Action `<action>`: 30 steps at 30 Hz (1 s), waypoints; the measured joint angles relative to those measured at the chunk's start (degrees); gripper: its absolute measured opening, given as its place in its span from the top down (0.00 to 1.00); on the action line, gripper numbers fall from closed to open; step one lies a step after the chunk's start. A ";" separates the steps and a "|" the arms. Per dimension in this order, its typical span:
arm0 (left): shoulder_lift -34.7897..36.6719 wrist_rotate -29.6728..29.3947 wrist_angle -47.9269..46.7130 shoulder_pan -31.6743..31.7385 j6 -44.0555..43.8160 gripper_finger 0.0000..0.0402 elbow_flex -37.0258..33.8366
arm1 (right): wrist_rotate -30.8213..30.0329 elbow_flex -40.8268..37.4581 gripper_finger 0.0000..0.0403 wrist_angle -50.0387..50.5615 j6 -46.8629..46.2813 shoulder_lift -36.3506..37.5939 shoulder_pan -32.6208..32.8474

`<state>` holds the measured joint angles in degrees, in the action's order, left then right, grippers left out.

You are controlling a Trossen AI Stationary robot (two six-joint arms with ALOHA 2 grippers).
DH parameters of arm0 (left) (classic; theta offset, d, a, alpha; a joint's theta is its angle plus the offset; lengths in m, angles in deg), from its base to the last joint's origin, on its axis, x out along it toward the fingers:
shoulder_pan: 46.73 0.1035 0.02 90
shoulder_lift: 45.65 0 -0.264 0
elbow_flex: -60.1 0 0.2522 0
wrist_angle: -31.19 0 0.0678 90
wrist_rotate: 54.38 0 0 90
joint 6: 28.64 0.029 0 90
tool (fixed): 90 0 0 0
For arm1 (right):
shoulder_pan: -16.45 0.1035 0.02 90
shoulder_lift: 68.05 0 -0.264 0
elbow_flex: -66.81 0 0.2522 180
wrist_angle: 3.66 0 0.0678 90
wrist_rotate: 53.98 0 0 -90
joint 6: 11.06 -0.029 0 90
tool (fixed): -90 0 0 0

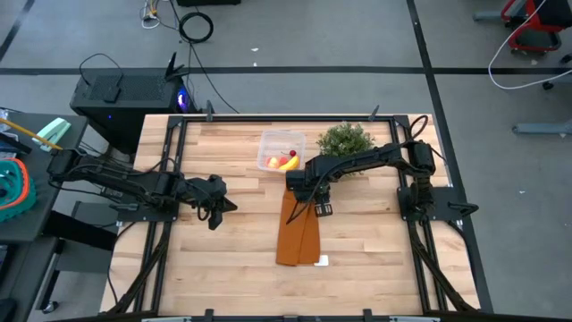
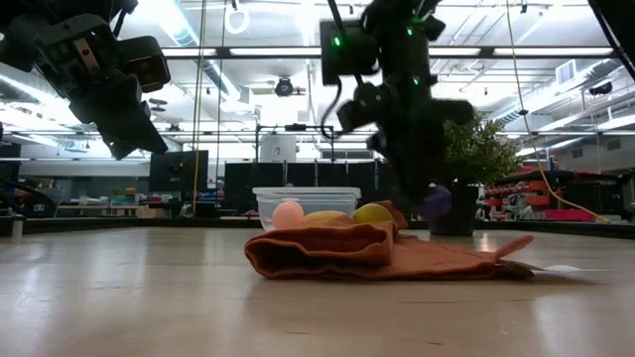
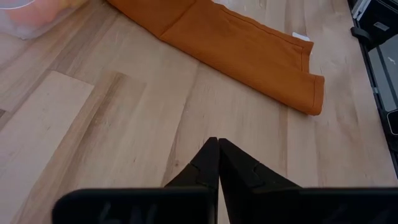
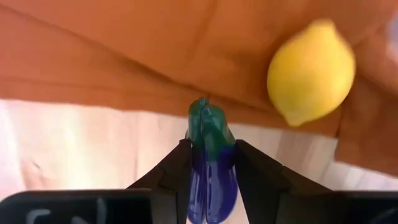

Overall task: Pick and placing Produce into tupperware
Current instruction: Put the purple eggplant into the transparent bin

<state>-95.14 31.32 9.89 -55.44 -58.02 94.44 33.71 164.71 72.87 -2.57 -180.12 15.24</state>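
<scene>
Right end effector (image 4: 211, 163) clamped on small dark purple-blue, green-capped toy fruit (image 4: 211, 168).
Held above long orange-brown cloth (image 1: 298, 234), near yellow lemon (image 4: 311, 71); clear square plastic tupperware (image 1: 268, 143) behind. Left end effector (image 3: 218, 149) shut, empty, over bench (image 1: 223, 259).

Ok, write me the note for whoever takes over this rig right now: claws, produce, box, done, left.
Left claw: shut, empty, hanging over bare wood left of the orange cloth.
Right claw: closed on the purple eggplant, at the cloth's far end.
Tupperware: beyond the cloth, beside the potted plant; holds a banana and red pieces.
Lemon: lying on the cloth.
Done: some fruit boxed, eggplant gripped.
Left: carry the eggplant to the box, then the lemon.
</scene>
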 joint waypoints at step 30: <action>0.00 0.00 0.01 0.02 -0.12 0.94 0.00 | -2.19 21.59 0.71 -3.89 7.13 0.00 -2.22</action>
<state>-95.14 31.32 9.89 -55.42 -58.14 94.44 31.52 186.30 68.98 4.56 -180.12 13.02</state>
